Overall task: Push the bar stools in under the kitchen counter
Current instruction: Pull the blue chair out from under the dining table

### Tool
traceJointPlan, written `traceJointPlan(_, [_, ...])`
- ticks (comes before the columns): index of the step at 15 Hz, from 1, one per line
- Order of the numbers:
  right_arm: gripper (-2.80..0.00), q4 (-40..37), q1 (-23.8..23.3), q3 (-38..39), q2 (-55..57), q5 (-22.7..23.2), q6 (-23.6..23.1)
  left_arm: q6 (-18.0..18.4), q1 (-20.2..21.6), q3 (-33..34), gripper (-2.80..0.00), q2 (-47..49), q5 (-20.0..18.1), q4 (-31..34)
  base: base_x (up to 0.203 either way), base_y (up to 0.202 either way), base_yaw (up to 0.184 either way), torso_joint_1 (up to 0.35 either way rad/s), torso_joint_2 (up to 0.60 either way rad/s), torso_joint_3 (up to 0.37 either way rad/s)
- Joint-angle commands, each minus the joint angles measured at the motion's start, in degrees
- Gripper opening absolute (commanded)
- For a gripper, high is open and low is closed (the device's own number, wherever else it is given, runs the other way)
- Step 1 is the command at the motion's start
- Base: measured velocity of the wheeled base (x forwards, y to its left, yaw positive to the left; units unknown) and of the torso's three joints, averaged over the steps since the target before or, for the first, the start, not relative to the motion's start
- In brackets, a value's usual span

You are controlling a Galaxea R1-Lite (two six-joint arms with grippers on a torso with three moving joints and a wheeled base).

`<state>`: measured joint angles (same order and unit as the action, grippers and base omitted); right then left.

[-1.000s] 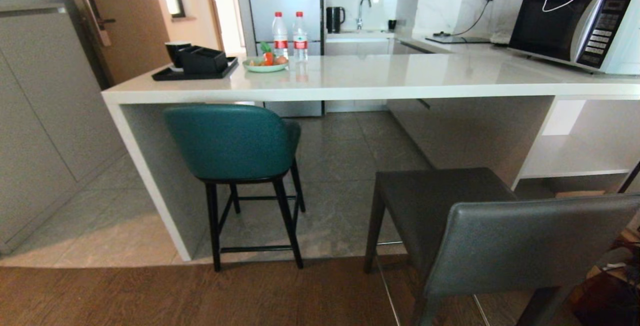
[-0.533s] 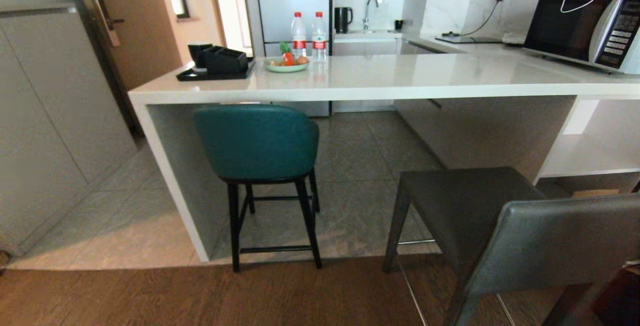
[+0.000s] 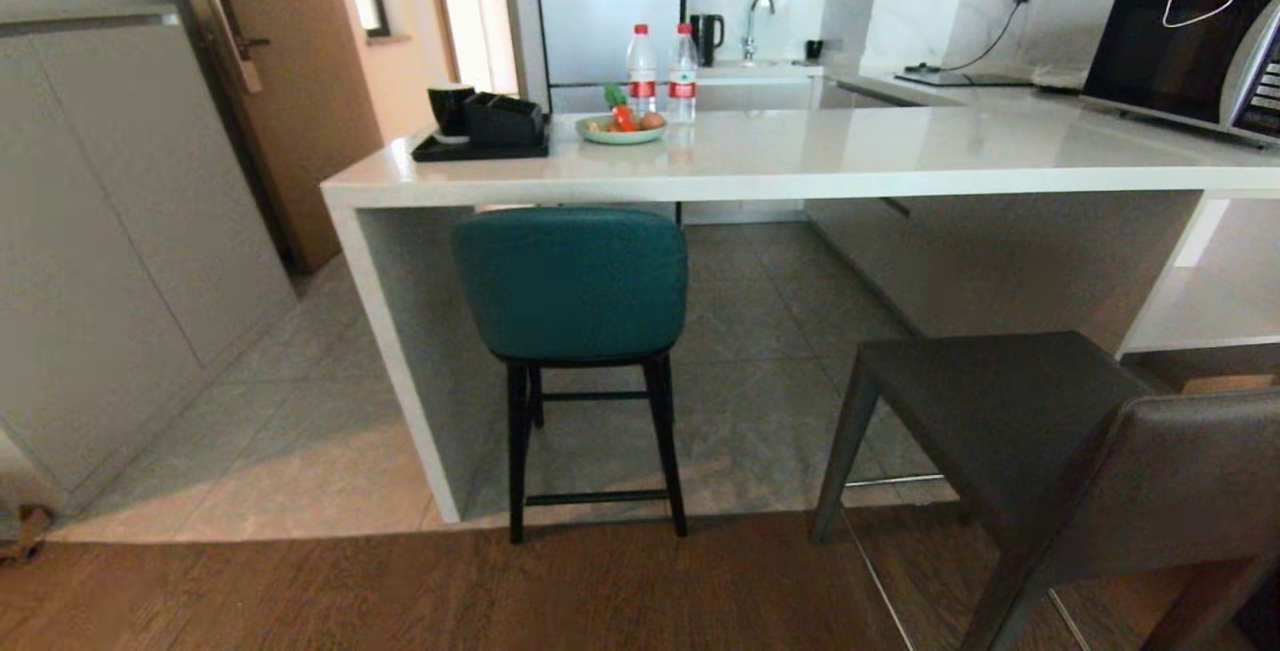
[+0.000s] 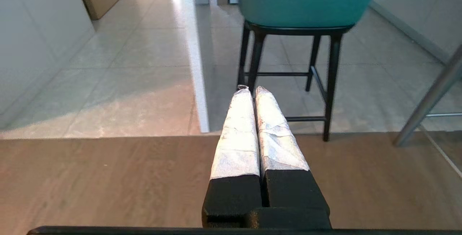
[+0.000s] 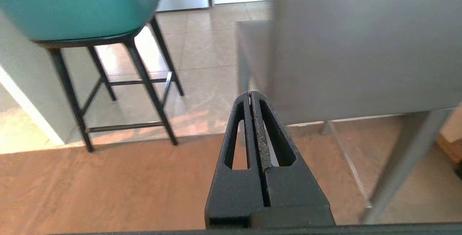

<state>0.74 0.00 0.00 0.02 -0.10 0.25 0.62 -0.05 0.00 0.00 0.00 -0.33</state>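
Both grippers are pinched together with nothing in them. The left gripper (image 4: pixel 252 90) hangs low over the wood floor, and the teal stool (image 3: pixel 572 281) is straight ahead of it, tucked under the kitchen counter (image 3: pixel 800 166). The right gripper (image 5: pixel 251 94) has the dark-grey stool (image 5: pixel 361 47) just ahead of it, standing out from the counter.

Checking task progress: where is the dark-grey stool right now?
In the head view the dark-grey stool stands at lower right, pulled out from the kitchen counter, partly on the wood floor, to the right of the teal stool tucked beneath the counter's left end.
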Motion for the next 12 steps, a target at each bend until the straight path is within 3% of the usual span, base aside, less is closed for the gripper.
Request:
traceJointPlan(1, [-2.80, 0.05, 0.00, 0.26, 0.06, 0.01, 0.01, -0.01, 0.05, 0.09, -2.80, 0.00, 0.00, -0.02, 0.000, 0.197, -0.003, 0.002, 0.00, 0.000])
traceJointPlan(5, [-2.80, 0.05, 0.00, 0.26, 0.06, -0.06, 0.01, -0.01, 0.05, 0.09, -2.80, 0.00, 0.00, -0.02, 0.000, 0.151, -0.002, 0.003, 0.00, 0.003])
traceJointPlan(12, [-2.80, 0.05, 0.00, 0.26, 0.06, 0.01, 0.01, -0.09, -0.04, 0.09, -2.80, 0.00, 0.18, -0.02, 0.000, 0.000, 0.000, 0.000, 0.00, 0.000])
